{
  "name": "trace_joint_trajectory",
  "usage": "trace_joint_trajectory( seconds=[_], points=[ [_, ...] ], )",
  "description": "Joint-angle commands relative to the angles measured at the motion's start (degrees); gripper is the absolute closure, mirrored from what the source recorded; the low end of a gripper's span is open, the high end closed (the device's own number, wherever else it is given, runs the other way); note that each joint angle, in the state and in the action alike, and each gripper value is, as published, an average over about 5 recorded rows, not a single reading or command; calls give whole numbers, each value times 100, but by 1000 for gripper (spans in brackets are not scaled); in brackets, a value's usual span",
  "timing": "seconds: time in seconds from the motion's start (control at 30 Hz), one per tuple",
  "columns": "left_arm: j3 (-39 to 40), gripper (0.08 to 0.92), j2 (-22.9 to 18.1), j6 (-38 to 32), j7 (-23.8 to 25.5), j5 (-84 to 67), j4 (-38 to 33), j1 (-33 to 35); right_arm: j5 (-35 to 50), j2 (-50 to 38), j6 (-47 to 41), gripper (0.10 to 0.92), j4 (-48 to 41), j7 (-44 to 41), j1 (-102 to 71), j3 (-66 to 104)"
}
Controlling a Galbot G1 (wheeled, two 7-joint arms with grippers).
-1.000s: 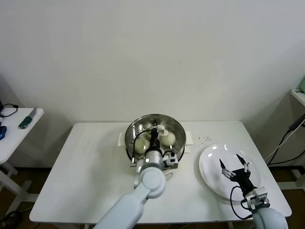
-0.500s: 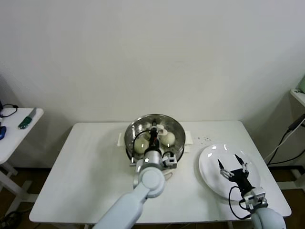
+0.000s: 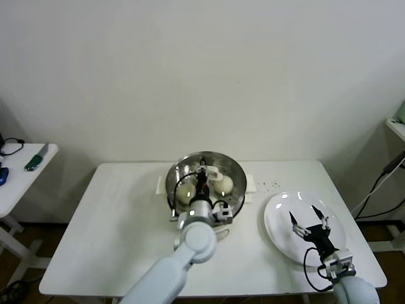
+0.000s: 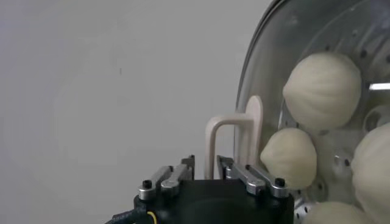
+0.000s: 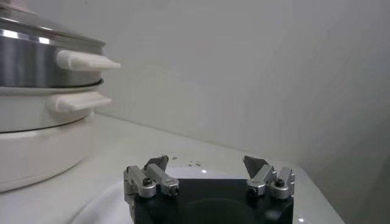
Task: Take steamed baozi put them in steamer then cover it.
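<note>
In the head view, you had the steamer [image 3: 204, 183] at the middle of the table [image 3: 114, 228], with the cover [image 3: 204, 174] lying on top of it. Pale steamed baozi [image 3: 186, 190] showed through the glass, inside the steamer. The left end effector [image 3: 203, 179] sat over the centre of the steamer, at the cover's handle. The white plate [image 3: 281, 237], to the right of the steamer, held no buns; the right end effector [image 3: 310, 223] hovered above it with its fingers apart.

In the left wrist view, the left end effector [image 4: 208, 172] had its fingers close together on either side of the cream handle [image 4: 234, 143]; whether they pressed it or had released it cannot be told. Four steamed baozi [image 4: 322, 89] lay under the glass.

In the right wrist view, the right end effector [image 5: 208, 171] was spread wide and held nothing; the steamer [image 5: 42, 97] stood well apart from it, its rim capped by the cover [image 5: 36, 29].

Judgement: loading appeared complete and the cover seated. Only releasing the handle and withdrawing the left arm seemed to remain.
</note>
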Motion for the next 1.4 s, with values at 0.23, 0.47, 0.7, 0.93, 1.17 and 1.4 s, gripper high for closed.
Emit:
trace_joint_trajectory(
  seconds=[0.23,0.47,0.7,0.93,1.17,1.4],
  points=[
    [-83,454,574,280,158,-463,-1196,298,-59,4,-183,203,25,23,22,15],
    [-208,255,825,280,115,-644,-1885,916,-118,-19,-438,203,63,79,82,4],
    [-767,179,1213,201,-378,-1144,-2799,1804,-40,-6,-568,203,193,90,75,16],
    [-2379,177,1477,-1211,-2086,-3753,-3091,2861,65,32,-541,203,287,89,-23,36],
    [-4118,177,1325,-3257,-2904,-6651,-2993,3940,183,33,-456,203,349,47,-34,21],
    [-4809,177,834,-4300,-2833,-8316,-2548,4487,202,69,-343,203,334,-19,-77,28]
  ],
)
